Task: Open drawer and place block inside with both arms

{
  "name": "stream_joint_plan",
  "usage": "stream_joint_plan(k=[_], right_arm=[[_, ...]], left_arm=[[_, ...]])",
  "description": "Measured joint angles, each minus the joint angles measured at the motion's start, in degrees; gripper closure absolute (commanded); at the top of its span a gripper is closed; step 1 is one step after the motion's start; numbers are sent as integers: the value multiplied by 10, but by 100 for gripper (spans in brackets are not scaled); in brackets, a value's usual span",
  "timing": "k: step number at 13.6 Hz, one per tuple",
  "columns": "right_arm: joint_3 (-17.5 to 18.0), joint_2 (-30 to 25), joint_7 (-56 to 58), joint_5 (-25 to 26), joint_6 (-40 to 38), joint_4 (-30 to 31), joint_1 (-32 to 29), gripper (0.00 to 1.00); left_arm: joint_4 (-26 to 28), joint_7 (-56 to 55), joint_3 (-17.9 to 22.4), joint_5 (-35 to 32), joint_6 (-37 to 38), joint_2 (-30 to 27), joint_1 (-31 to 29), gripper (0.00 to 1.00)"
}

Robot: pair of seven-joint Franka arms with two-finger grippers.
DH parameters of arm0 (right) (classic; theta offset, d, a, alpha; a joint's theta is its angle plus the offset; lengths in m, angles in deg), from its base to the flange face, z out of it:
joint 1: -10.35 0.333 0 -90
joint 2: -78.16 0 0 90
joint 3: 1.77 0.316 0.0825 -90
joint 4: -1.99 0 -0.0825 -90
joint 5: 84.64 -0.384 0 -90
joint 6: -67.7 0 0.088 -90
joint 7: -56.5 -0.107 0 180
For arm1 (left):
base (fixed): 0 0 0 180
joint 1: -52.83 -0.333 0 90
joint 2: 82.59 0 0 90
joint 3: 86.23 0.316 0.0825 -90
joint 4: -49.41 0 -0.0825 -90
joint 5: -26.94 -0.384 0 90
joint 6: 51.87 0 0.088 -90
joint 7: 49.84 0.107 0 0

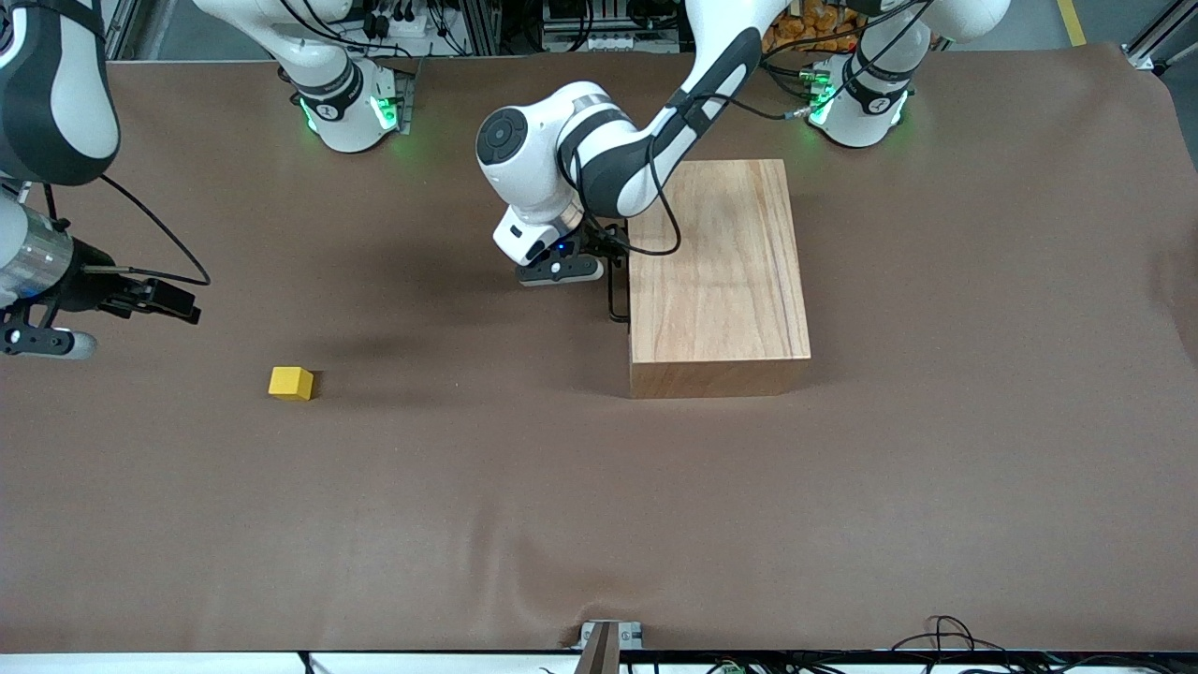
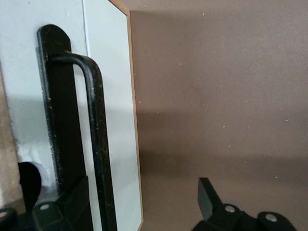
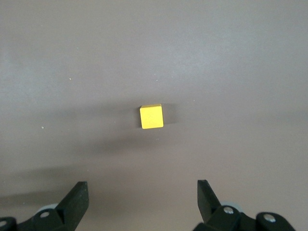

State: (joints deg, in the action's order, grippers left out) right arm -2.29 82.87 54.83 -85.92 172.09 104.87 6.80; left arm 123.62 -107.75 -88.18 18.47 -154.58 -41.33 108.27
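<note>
The left gripper (image 1: 613, 267) sits low at the drawer (image 2: 108, 96) front, fingers spread wide with one black finger (image 2: 65, 144) flat against the white panel and the other (image 2: 209, 195) out over bare cloth. The black wire handle (image 2: 96, 134), a thin rounded U, stands between them, not yet clamped. The drawer is shut, flush in the light wooden box (image 1: 716, 271), a smooth, straight-grained slab with crisp corners (its front faces the right arm's end of the desk). The box stands toward the left arm's end, closer to the edge where the robots' bases stand than to the front camera's edge.

The right gripper (image 1: 164, 300) hangs in the air at the right arm's edge of the desk, fingers (image 3: 77, 199) wide apart and holding nothing. The block (image 1: 291, 383), a small, sharp-edged bright yellow cube, rests on the cloth well apart from the box, toward the right arm's end. The matte brown tablecloth (image 1: 842, 524) lies open and faintly rippled along the front camera's edge.
</note>
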Motion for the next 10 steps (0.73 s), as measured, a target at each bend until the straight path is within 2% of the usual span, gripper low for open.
stream_joint_plan(k=[6, 10], right_arm=[[0, 30, 0, 1, 160, 100, 0, 0], [0, 74, 0, 1, 212, 113, 0, 0]], left_arm=[[-1, 0, 0, 0, -18, 3, 0, 0], [-1, -3, 0, 0, -31, 4, 0, 0]])
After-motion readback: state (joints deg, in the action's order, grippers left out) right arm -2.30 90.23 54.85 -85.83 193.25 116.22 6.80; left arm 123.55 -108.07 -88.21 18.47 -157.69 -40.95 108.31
